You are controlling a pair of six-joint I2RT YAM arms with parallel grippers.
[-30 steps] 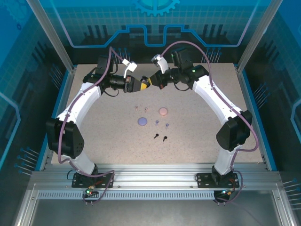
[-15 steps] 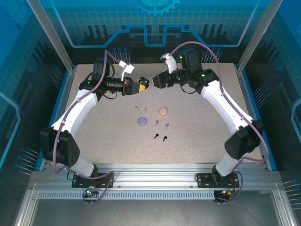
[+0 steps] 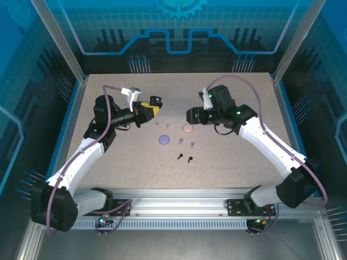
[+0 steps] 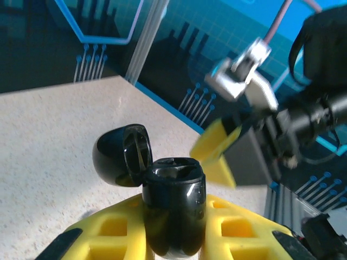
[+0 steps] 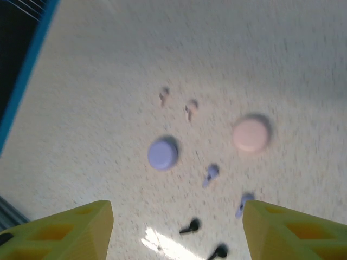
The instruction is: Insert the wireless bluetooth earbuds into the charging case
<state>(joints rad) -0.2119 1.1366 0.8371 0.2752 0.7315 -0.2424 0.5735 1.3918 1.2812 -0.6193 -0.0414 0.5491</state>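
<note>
My left gripper (image 3: 152, 107) is shut on a black charging case (image 4: 173, 206), which stands upright between the yellow fingers (image 4: 108, 233) with its lid (image 4: 122, 154) flipped open. It hangs above the table, left of the earbuds. On the table lie two pale pink earbuds (image 5: 164, 96), two purple ones (image 5: 210, 173) and two black ones (image 5: 190, 226). My right gripper (image 5: 176, 230) is open and empty, hovering above them, over the pink case (image 3: 187, 128). One of its yellow fingers (image 4: 217, 157) shows blurred across from the black case.
A round purple case (image 3: 164, 140) and the round pink case (image 5: 251, 134) lie shut among the buds at the table's middle. The blue-edged table wall (image 3: 73, 108) runs along the left, with another on the right.
The two grippers stood tip to tip at the far middle; they have drawn apart and come nearer. The right jaws have opened. The left still holds the black case.
</note>
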